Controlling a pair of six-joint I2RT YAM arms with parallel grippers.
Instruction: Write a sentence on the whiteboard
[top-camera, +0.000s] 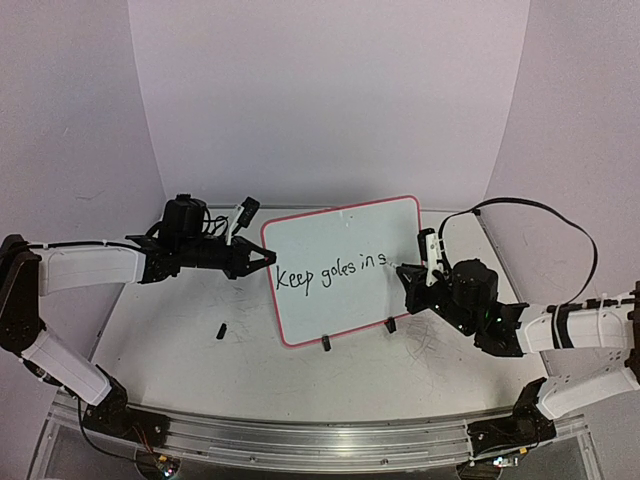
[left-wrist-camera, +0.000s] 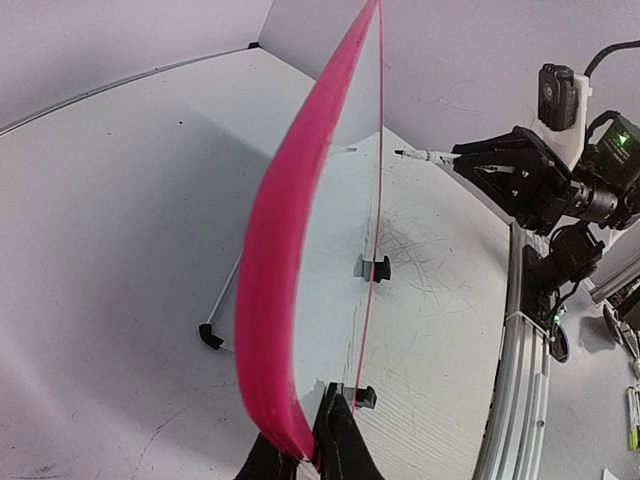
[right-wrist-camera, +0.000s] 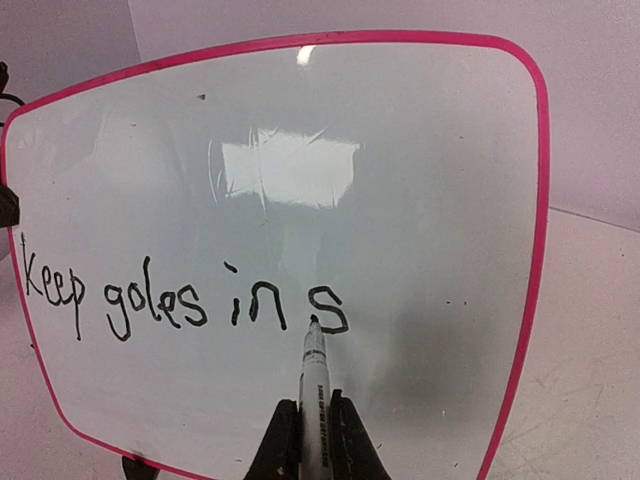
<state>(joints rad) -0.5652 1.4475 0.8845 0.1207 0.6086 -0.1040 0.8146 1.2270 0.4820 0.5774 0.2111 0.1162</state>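
with the whiteboard (top-camera: 350, 305) standing on the surface (top-camera: 170, 340), its left edge pinched by the closed left hand (top-camera: 260, 259), the right hand (right-wrist-camera: 318, 432), clamped on the marker (right-wrist-camera: 313, 385), would do best to press lightly and keep the sentence (right-wrist-camera: 180, 300) level past "in s".

- Top external: high on the near side, looking far over the whole whiteboard (top-camera: 340, 240).
- Left wrist: close at its left edge, looking right.
- Right wrist: close, facing its front; all three share it.
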